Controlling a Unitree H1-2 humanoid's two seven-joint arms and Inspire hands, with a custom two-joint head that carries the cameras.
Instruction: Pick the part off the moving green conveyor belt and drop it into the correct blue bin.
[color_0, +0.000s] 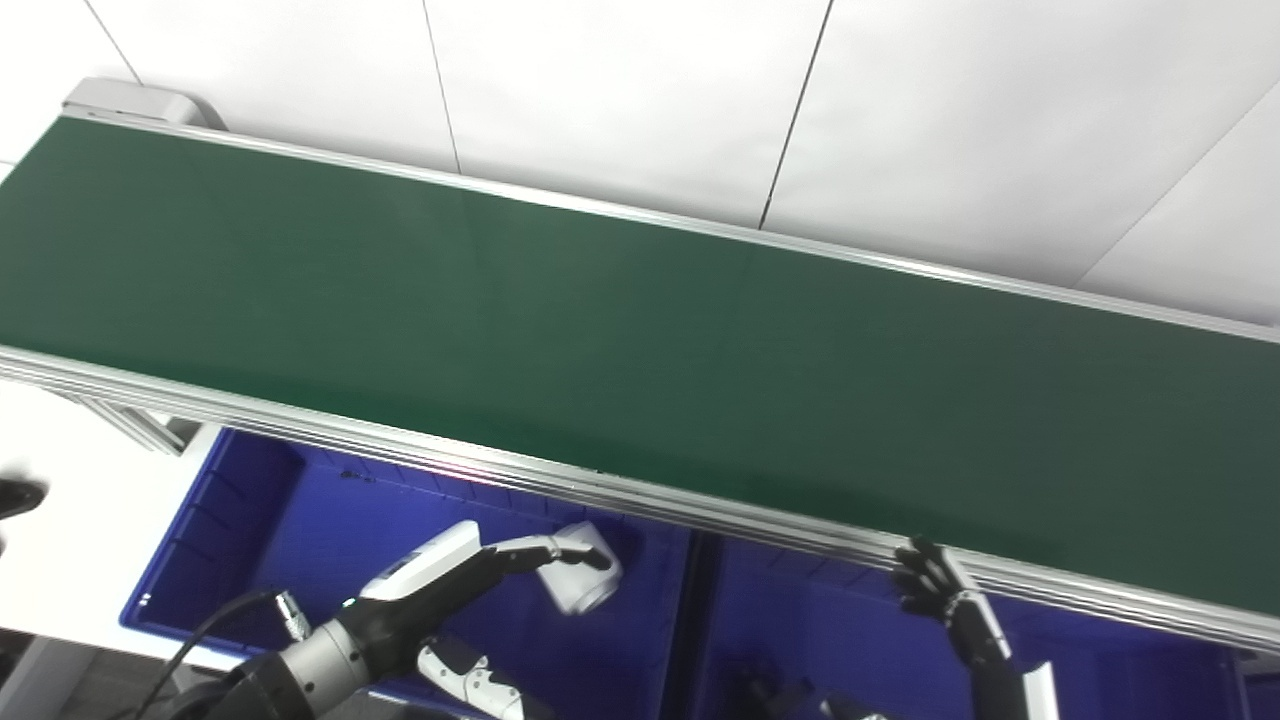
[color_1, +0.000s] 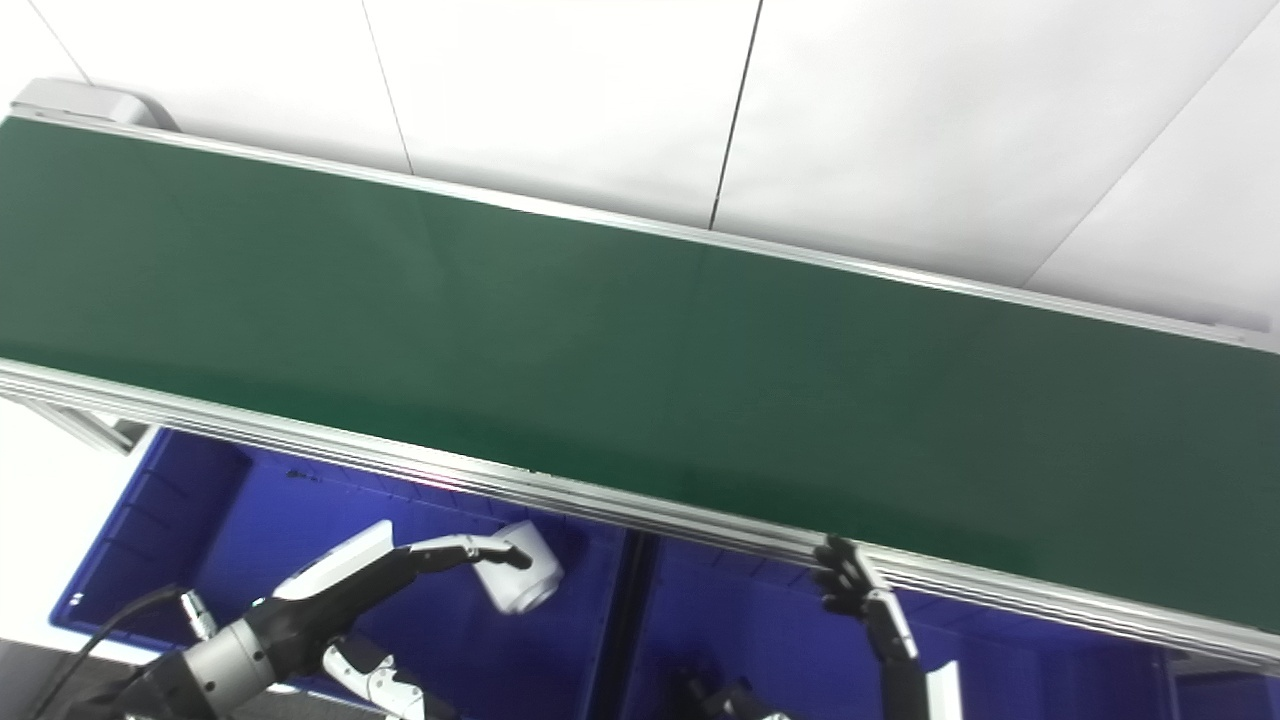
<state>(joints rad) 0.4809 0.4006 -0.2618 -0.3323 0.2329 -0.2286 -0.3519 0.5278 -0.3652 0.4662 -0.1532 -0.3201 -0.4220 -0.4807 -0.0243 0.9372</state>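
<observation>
The green conveyor belt (color_0: 640, 330) runs across the view with no part on it. A white cylindrical part (color_0: 583, 580) is over the left blue bin (color_0: 240, 520), right at the fingertips of my left hand (color_0: 450, 590). That hand is stretched out flat with its thumb well apart below, so nothing clamps the part. I cannot tell whether the part rests on the bin floor or is in the air. My right hand (color_0: 945, 600) stands upright at the belt's front rail above the right blue bin (color_0: 800, 620), fingers apart and holding nothing.
The belt's aluminium front rail (color_0: 500, 470) overhangs both bins. A dark divider (color_0: 690, 620) separates the bins. White wall panels rise behind the belt. A white surface (color_0: 70, 520) lies left of the left bin.
</observation>
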